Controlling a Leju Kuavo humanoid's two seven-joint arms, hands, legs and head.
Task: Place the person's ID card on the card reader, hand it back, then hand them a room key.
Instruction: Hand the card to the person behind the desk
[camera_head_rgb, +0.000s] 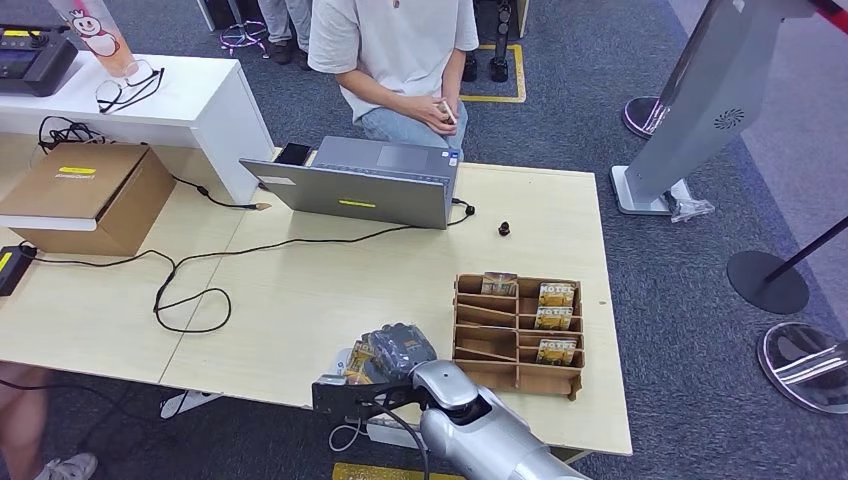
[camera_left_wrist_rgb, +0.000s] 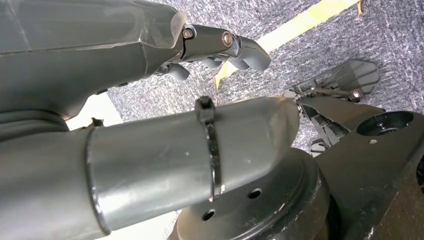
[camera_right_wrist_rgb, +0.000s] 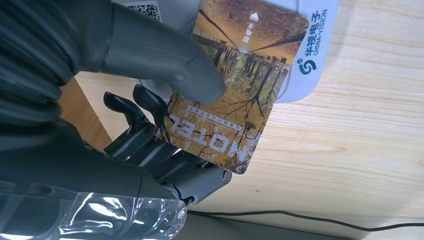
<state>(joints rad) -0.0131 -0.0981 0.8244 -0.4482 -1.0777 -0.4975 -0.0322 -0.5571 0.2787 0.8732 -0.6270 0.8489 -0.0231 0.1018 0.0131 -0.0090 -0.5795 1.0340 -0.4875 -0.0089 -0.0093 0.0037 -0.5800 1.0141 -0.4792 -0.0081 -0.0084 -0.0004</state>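
Over card reader: right hand pinching room key

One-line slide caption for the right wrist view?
Right hand pinches a HOTEL key card over the white card reader on the wooden table.

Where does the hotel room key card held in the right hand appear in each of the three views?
Head view: the room key card is at the table's near edge, pinched in the right hand, left of the wooden card tray.
Left wrist view: not in it.
Right wrist view: the card is centre frame under the thumb, over the white card reader.
Shared landmark: the light wooden table.
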